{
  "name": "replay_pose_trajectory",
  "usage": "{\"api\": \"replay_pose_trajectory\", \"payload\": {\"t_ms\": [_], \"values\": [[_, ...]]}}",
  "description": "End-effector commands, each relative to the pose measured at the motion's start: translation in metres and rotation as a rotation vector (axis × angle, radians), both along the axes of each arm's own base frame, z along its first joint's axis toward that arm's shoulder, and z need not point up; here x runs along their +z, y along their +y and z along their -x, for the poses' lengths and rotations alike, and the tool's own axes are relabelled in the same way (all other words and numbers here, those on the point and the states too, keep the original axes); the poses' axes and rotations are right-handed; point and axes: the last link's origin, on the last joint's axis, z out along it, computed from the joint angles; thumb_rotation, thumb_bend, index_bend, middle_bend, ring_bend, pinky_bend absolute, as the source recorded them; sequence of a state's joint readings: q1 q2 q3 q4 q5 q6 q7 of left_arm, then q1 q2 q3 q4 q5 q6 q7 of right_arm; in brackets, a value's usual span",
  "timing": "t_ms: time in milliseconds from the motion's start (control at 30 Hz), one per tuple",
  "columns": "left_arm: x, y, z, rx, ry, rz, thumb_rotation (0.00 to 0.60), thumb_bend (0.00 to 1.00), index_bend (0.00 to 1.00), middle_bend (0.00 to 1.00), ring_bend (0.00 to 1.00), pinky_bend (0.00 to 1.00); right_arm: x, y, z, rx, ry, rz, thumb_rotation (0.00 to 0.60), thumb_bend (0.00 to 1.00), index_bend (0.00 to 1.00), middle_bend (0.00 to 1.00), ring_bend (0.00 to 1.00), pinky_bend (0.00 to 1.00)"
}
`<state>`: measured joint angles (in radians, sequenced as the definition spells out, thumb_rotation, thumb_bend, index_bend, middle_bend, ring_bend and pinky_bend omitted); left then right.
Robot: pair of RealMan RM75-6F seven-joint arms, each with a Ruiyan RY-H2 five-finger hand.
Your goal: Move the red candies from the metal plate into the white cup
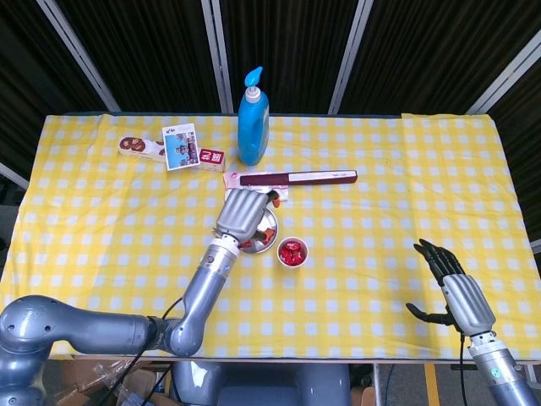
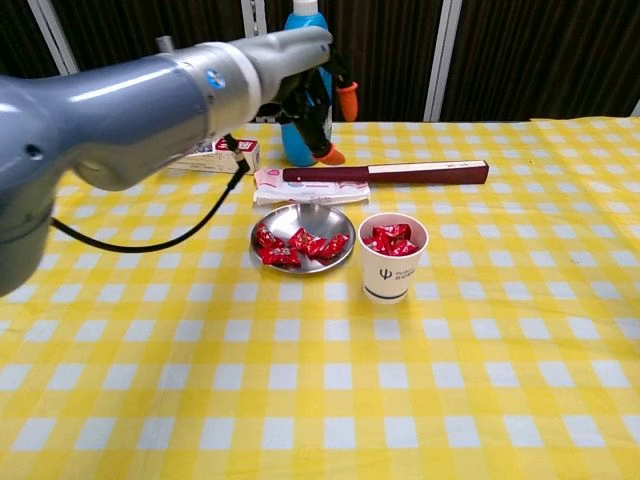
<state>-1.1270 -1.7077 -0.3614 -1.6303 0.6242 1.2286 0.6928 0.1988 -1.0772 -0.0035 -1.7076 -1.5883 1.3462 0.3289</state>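
Note:
The metal plate (image 2: pixel 300 212) holds several red candies (image 2: pixel 300 243) in the middle of the table. Right beside it stands the white cup (image 2: pixel 392 265), filled with red candies (image 2: pixel 392 238). My left hand (image 2: pixel 318 98) hovers well above the plate's far side, fingers apart, holding nothing. From the head view this hand (image 1: pixel 243 213) covers most of the plate (image 1: pixel 272 223), and the cup (image 1: pixel 292 252) stands uncovered to its right. My right hand (image 1: pixel 452 289) hovers open at the front right of the table, far from both.
A blue pump bottle (image 1: pixel 252 118) stands behind the plate, with a long dark red box (image 1: pixel 296 178) and a white packet (image 2: pixel 300 190) between them. Snack packs (image 1: pixel 173 148) lie at the back left. A yellow checked cloth covers the table.

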Motion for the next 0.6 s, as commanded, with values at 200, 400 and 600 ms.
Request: {"api": "replay_pose_trajectory", "payload": {"t_ms": [200, 400, 600], "values": [[0.06, -0.043, 0.097, 0.062, -0.011, -0.109, 0.6, 0.22, 0.31, 0.4, 0.47, 0.55, -0.002, 0.0, 0.001, 0.002, 0.027, 0.003, 0.6, 0.28, 0.0, 0.0, 0.0, 0.0], [0.098, -0.088, 0.176, 0.09, 0.095, -0.169, 0.6, 0.16, 0.04, 0.07, 0.14, 0.23, -0.003, 0.001, 0.002, 0.015, 0.073, 0.018, 0.6, 0.28, 0.0, 0.0, 0.0, 0.0], [0.131, -0.136, 0.236, 0.14, 0.191, -0.226, 0.6, 0.13, 0.0, 0.0, 0.01, 0.04, -0.003, 0.002, 0.003, 0.06, 0.153, 0.068, 0.6, 0.28, 0.0, 0.0, 0.0, 0.0]]}}
